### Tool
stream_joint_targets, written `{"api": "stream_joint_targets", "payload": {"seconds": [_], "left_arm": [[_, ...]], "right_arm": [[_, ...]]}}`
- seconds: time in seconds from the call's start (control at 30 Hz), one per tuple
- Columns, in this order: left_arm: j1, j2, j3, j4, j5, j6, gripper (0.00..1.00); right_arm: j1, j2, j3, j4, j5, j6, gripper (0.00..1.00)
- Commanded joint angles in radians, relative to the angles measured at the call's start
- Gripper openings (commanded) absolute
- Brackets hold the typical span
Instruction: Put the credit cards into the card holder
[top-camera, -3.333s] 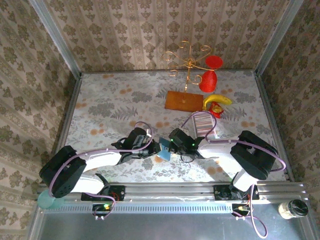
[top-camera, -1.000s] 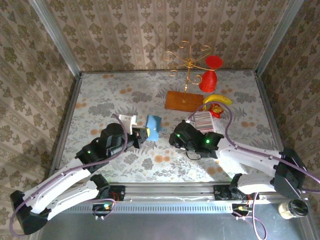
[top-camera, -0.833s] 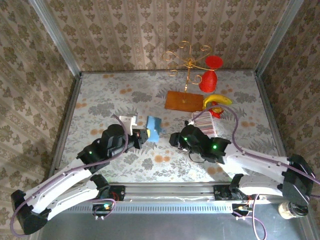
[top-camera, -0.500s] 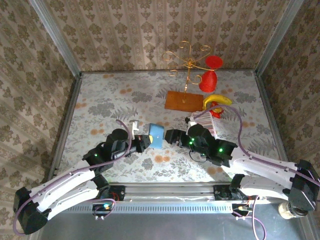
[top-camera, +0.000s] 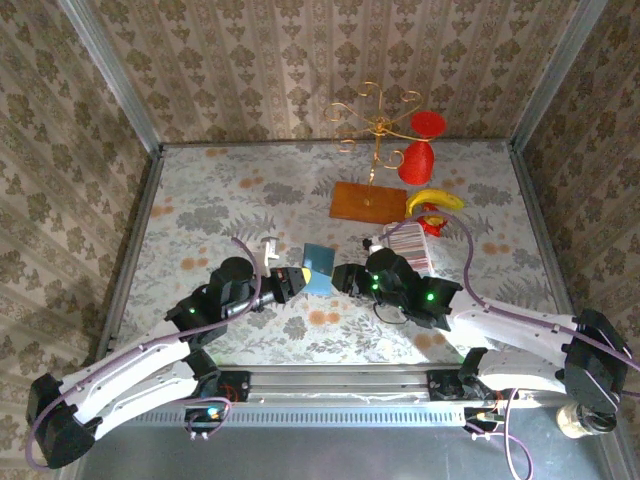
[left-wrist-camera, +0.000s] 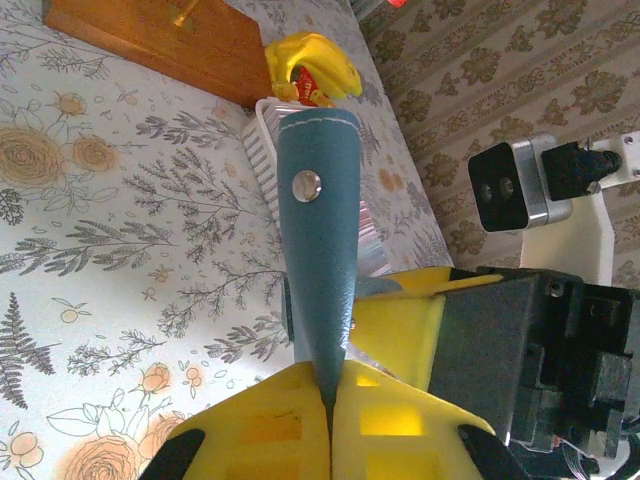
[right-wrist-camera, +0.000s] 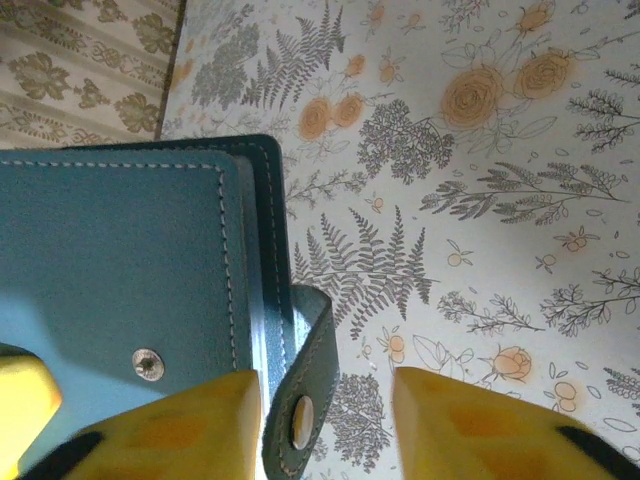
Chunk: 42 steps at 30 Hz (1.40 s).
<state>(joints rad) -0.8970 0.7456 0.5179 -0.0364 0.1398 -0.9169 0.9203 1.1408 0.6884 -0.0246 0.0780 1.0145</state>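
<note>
The left claw (left-wrist-camera: 328, 398) is fully closed on one edge of the card holder (top-camera: 319, 266). It carries the holder clear of the table (top-camera: 220, 190), over the middle and somewhat toward the near edge. In the left wrist view the holder stands edge-on, folded nearly flat, its long axis running straight out from the fingertips.

The right claw (right-wrist-camera: 325, 405) stands just to the right of the holder, so the holder sits between the two claws. Its jaws are partly open. The tab (right-wrist-camera: 303, 385) with its snap hangs off the holder's edge and lies in the gap between them. One finger is just beside the holder's panel; the other stands apart from the tab. We judge that this claw grips nothing yet.

The next move turns on one relation: the tab lies directly between the right fingers, across their closing line. We judge that closing here would catch the tab, so that the holder can be pulled open.

The cards (top-camera: 408, 245) stand packed in a pale row right of centre, behind the right arm and apart from the holder.

Compared with one second ago, the right claw has hardly moved. The left claw has shifted the holder slightly right and toward the near edge.
</note>
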Motion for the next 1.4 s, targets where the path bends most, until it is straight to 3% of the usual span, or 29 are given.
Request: {"api": "stream_joint_targets", "payload": {"seconds": [0.0,0.27,0.5,0.77,0.97,1.13,1.37], "left_arm": [[-0.009,-0.020,-0.014,0.035,0.023,-0.017,0.00],[-0.012,-0.018,-0.064,0.070,0.014,-0.060,0.00],[-0.027,0.010,-0.158,0.123,-0.003,-0.139,0.01],[-0.083,0.130,-0.211,0.138,-0.076,-0.159,0.21],[-0.085,0.251,-0.211,0.082,-0.108,-0.151,0.49],[-0.082,0.216,-0.176,-0.037,-0.189,-0.126,0.58],[-0.076,0.172,-0.131,-0.042,-0.198,-0.102,0.68]], "right_arm": [[-0.009,-0.029,-0.022,0.008,0.034,0.010,0.29],[-0.011,-0.036,-0.032,-0.015,0.031,0.008,0.00],[-0.009,0.003,-0.046,-0.001,-0.041,-0.010,0.00],[0.008,0.146,-0.134,0.128,-0.088,0.020,0.00],[0.013,0.244,-0.202,0.241,-0.105,0.053,0.00],[0.027,0.190,-0.199,0.225,-0.113,0.048,0.00],[0.031,0.030,-0.202,0.159,-0.081,0.031,0.00]]}}
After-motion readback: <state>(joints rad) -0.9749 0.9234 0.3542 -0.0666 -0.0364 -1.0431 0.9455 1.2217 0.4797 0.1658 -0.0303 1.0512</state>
